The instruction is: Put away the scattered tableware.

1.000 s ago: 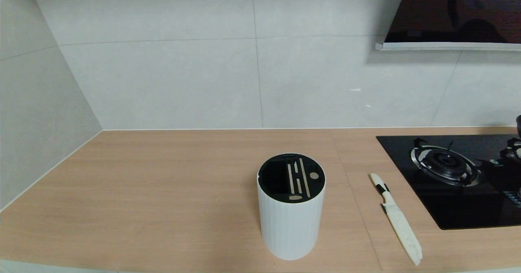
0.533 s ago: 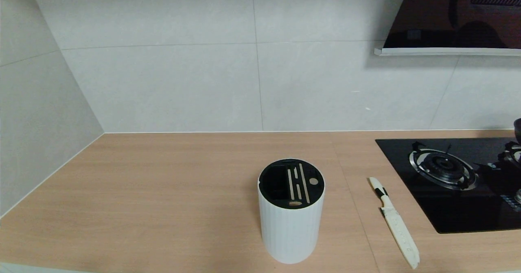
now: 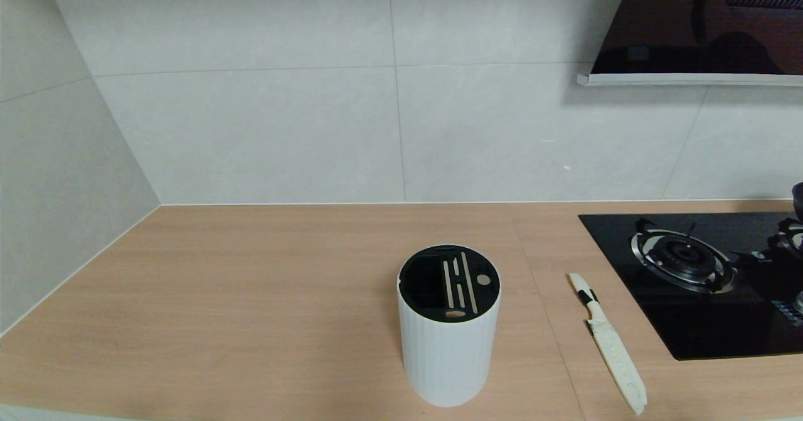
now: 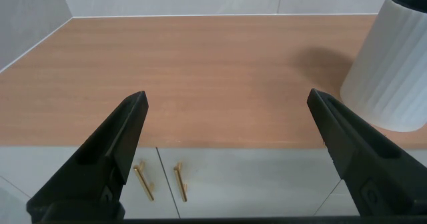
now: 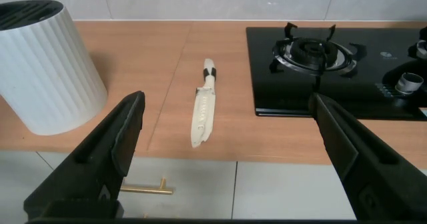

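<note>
A white ribbed cylindrical holder with a black slotted top stands near the counter's front edge; it also shows as the holder and the holder in the wrist views. A cream knife with a black band on its handle lies flat to its right, blade toward the front edge, and appears as the knife. My left gripper is open, held in front of the counter edge left of the holder. My right gripper is open, in front of the edge facing the knife.
A black gas hob with burners fills the counter's right side, close to the knife, under a dark range hood. Tiled walls close off the back and the left. Cabinet doors with brass handles sit below the wooden counter.
The head view tilted slightly between one second and half a second ago, shifting the whole picture down. The holder and the knife have kept their places on the counter.
</note>
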Controlling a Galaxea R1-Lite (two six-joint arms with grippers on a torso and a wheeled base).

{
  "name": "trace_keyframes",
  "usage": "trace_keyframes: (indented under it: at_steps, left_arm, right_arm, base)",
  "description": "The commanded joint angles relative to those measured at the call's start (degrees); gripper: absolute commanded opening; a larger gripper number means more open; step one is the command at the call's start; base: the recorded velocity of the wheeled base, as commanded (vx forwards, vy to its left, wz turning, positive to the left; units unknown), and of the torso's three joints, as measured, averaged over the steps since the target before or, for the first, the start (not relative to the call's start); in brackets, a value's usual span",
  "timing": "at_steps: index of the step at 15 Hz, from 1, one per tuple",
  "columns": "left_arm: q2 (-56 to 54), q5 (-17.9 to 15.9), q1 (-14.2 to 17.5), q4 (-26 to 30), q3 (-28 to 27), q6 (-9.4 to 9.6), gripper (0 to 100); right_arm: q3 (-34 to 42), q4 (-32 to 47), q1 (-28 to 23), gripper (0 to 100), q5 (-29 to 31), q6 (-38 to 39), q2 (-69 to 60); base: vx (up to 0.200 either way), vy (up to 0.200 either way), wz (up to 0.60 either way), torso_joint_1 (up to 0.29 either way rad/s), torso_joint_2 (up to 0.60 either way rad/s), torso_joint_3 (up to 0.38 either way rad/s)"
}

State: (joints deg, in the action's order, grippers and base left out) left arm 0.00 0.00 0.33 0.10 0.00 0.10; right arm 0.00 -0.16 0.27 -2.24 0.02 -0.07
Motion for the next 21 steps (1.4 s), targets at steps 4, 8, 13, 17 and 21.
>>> trace_keyframes:
  at_steps: [4,8,13,17,21]
  left_arm:
    - [0.1,0.0,0.0,0.0,0.0,-0.01,100]
    - [0.1,0.0,0.0,0.0,0.0,-0.01,100]
    - [0.1,0.0,0.0,0.0,0.0,-0.01,100]
    - [0.1,0.0,0.0,0.0,0.0,-0.01,100]
    - [0.1,0.0,0.0,0.0,0.0,-0.01,100]
  right_arm:
    - [-4.6,-1.7,0.1,100,-1.7,1.1,0.2]
    - [-13.1,2.4,1.1,100,-11.0,1.1,15.2]
    - [-25.3,0.6,2.3,100,-13.1,1.0,48.8]
    - [-27.2,-13.3,6.7,100,-12.9,1.4,68.9]
    - [-27.8,-29.8,7.8,100,-5.3,1.0,89.5]
  base:
    - [0.000,0.000,0.00,0.000,0.00,0.000]
    - [0.000,0.000,0.00,0.000,0.00,0.000]
    - [0.000,0.000,0.00,0.000,0.00,0.000]
    - [0.000,0.000,0.00,0.000,0.00,0.000]
    - [0.000,0.000,0.00,0.000,0.00,0.000]
